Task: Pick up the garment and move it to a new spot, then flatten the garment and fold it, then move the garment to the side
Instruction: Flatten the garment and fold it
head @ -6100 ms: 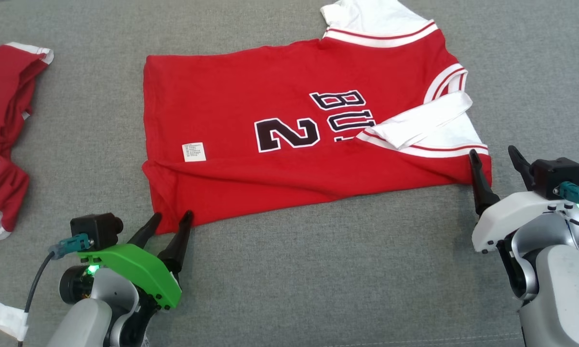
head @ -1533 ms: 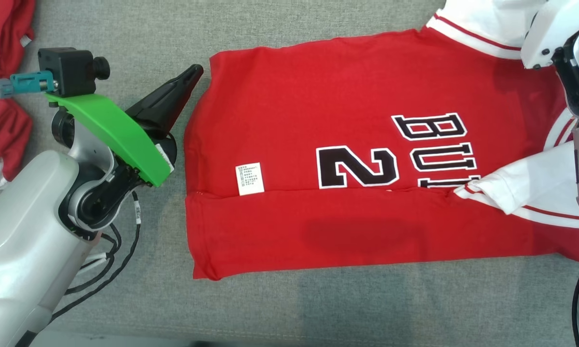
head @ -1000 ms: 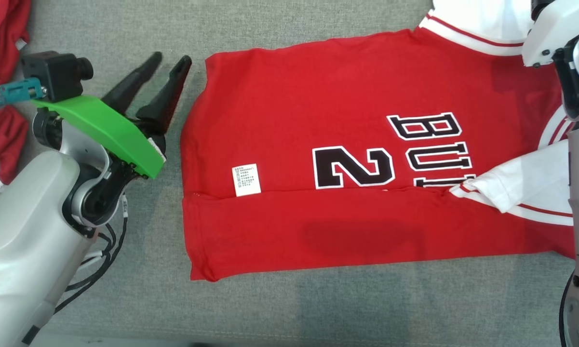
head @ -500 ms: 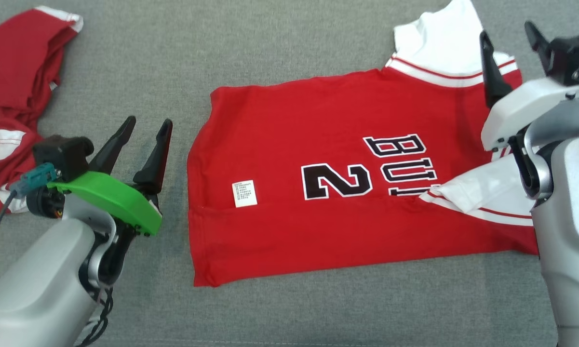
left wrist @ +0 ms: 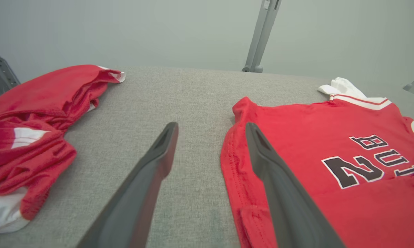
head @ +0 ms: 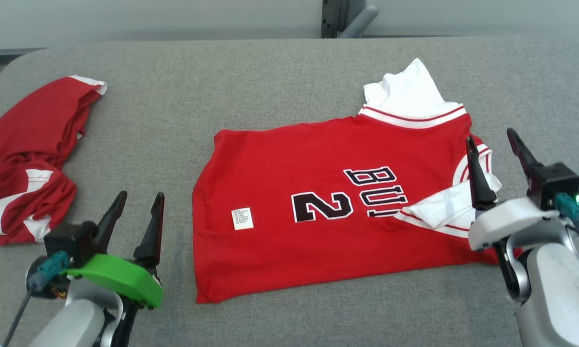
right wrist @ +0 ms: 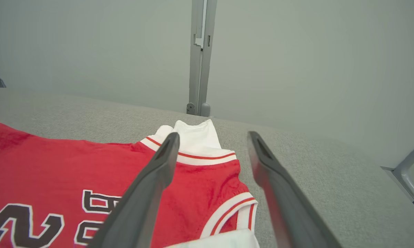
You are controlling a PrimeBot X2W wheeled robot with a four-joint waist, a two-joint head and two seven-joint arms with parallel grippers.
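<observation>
Grey cloth covers the table point(head: 279, 72) under us, with the red garment point(head: 318, 202) lying flat just right of centre, its near edge folded over and a white sleeve point(head: 443, 212) turned in at 3 o'clock. Our left gripper point(head: 140, 196) at 7 o'clock and right gripper point(head: 489, 135) at 4 o'clock both stand spread, holding nothing. We see a crumpled red heap point(head: 24, 159) at 9 o'clock.

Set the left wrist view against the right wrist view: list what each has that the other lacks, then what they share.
Left wrist: the crumpled red garment and the left gripper, open beside the hem of the red jersey. Right wrist: the right gripper, open at the jersey's collar end. Both: the red jersey, its far white sleeve, the grey post.
</observation>
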